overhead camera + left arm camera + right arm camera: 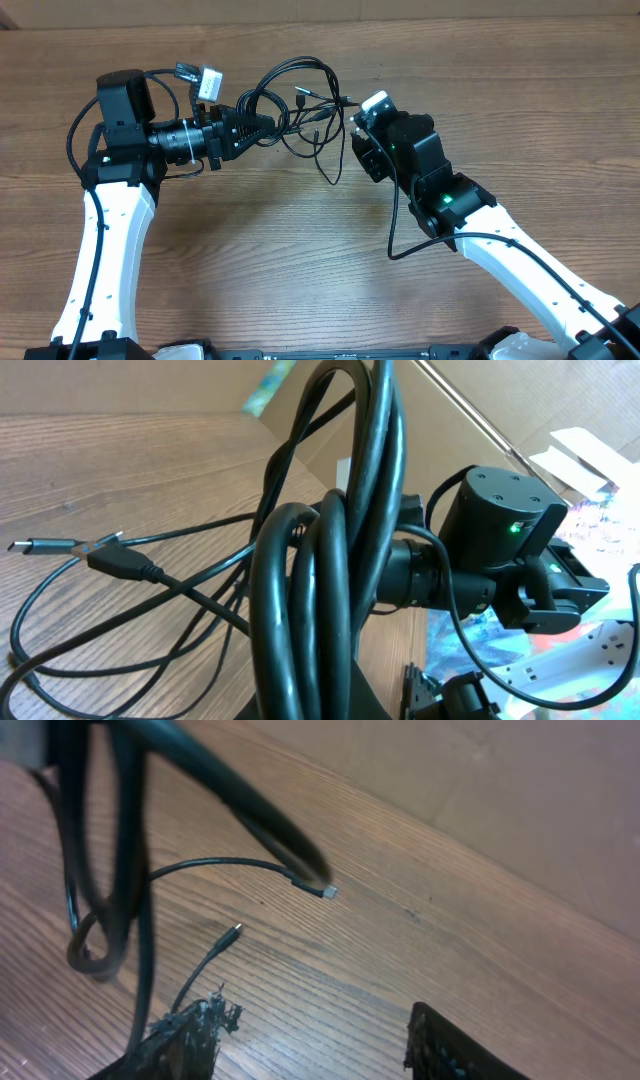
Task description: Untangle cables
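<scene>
Loops of the cables [330, 560] fill the middle of my left wrist view, thick and black right against the lens. My left gripper [262, 127] is pressed together on that bundle, in the upper middle of the overhead frame. From the loops, thin strands trail to the left of the wrist frame and hang above the wood, crossing one another. A grey-tipped plug [45, 547] sits at the left edge with a darker plug [120, 563] just beside it. Past the loops, my right arm [490, 540] takes up the right half. My right gripper [315, 1030] has its fingers [190, 1035] spread along the bottom of its own view, with only bare wood in the gap. One strand drops past the lower-left finger; I cannot tell whether it touches. Higher up, a short plug end [328, 892] and a slimmer one [236, 929] hang apart above the table [300, 260]. Farther off, the table's edge runs diagonally toward the right side, against a tan board [520, 780]. From overhead, bare wood spreads across the lower centre between my two arms.
</scene>
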Controlling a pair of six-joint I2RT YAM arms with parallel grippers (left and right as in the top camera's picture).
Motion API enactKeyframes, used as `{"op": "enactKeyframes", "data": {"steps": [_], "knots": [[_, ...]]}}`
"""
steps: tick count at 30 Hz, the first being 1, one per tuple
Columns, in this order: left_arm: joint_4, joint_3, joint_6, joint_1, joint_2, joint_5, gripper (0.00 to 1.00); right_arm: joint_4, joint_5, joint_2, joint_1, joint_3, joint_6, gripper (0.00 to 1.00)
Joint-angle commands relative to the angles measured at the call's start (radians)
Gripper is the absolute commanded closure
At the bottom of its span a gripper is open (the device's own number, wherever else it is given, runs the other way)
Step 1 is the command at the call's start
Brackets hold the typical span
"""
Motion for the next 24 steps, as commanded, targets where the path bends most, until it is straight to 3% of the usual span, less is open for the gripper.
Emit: {"op": "enactKeyframes", "data": {"steps": [1,13,24], "knots": [[0.005,0.026,0.046,-0.004,-0.024,0.010,0.96,0.010,-0.023,0.000,-0.018,0.016,-0.075,0.47],[-0.025,0.026,0.072,-0.015,-0.024,0.010,0.96,0.072,-0.303,0.000,-0.048,0.016,-0.161,0.48],[-0.046,0.026,0.101,-0.015,-0.024,0.013,0.96,0.085,-0.314,0.000,-0.048,0.016,-0.294,0.49]]}}
